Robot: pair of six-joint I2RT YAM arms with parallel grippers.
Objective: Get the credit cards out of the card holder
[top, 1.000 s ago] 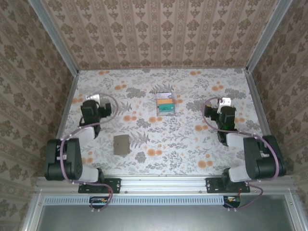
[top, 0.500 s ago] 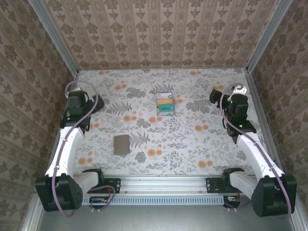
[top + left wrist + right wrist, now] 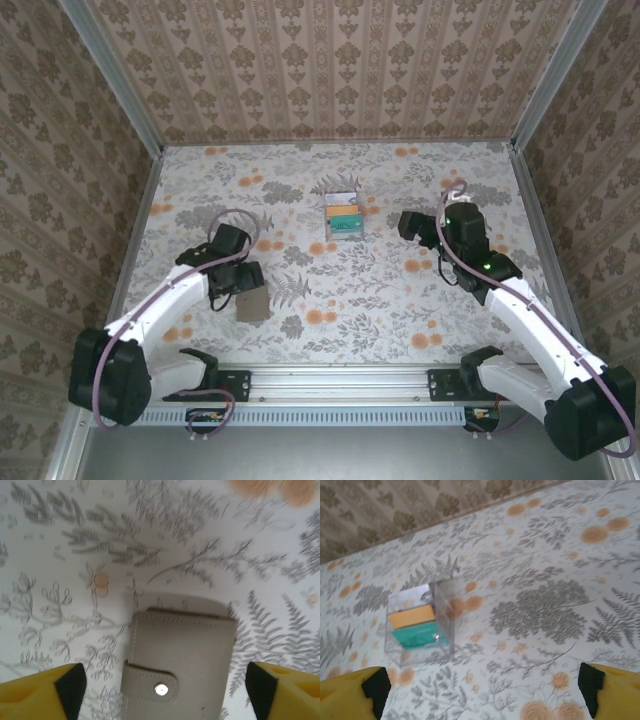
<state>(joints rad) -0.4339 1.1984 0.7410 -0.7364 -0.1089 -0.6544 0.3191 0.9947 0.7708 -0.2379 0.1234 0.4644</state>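
Jaws of L gripper [image 3: 165, 687] spread wide, yellow fingers [image 3: 47, 692] at either side of the card holder [image 3: 182, 655], gaps on both sides, no contact, nothing pinched. Holder lies flat on the floral table [image 3: 400, 290], olive-grey face up, folded shut, strap tab [image 3: 150, 682] over the edge w/ metal snap [image 3: 161, 690] fastened; wrist cam looks straight down on it. In top view it sits near-left of centre, L gripper right over its far edge, L arm reaching in from the left. R gripper [image 3: 482, 687] jaws also spread wide, holding nothing, hanging above the table right of centre, apart from everything. R wrist cam looks across at a small clear box [image 3: 420, 625] w/ an orange piece [image 3: 412, 616] and a teal piece [image 3: 415, 634] inside; can't tell what they are. Box stands mid-table toward the far wall, well apart from the holder. Patterned wallpaper walls [image 3: 330, 60] around 3 sides.
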